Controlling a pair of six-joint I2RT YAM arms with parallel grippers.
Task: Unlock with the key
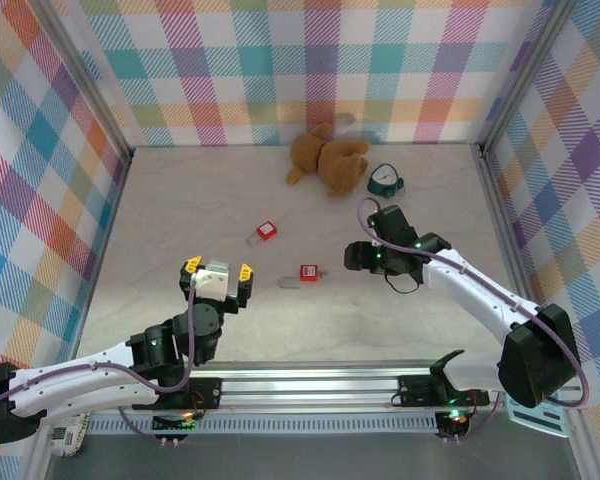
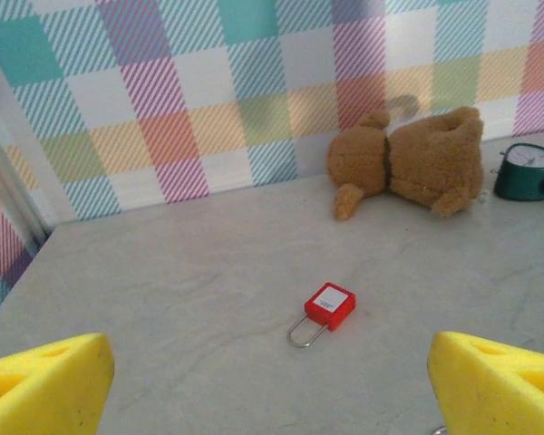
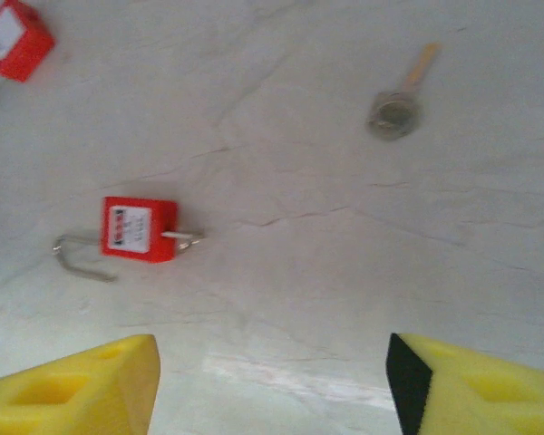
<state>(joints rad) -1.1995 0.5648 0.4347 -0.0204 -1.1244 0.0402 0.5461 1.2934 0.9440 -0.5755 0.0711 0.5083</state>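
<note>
On the red padlock [image 3: 159, 234] the label [image 3: 131, 228] is illegible; left gripper [image 2: 270, 367] and right gripper [image 3: 272, 362] jaws gape.

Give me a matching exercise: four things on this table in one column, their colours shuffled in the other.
Things:
1. teddy bear
2. clock
3. padlock nearest the key
4. key, its round head

Colours:
A. red
B. silvery
C. brown
D. teal

Pairs: 1-C, 2-D, 3-A, 4-B
</note>
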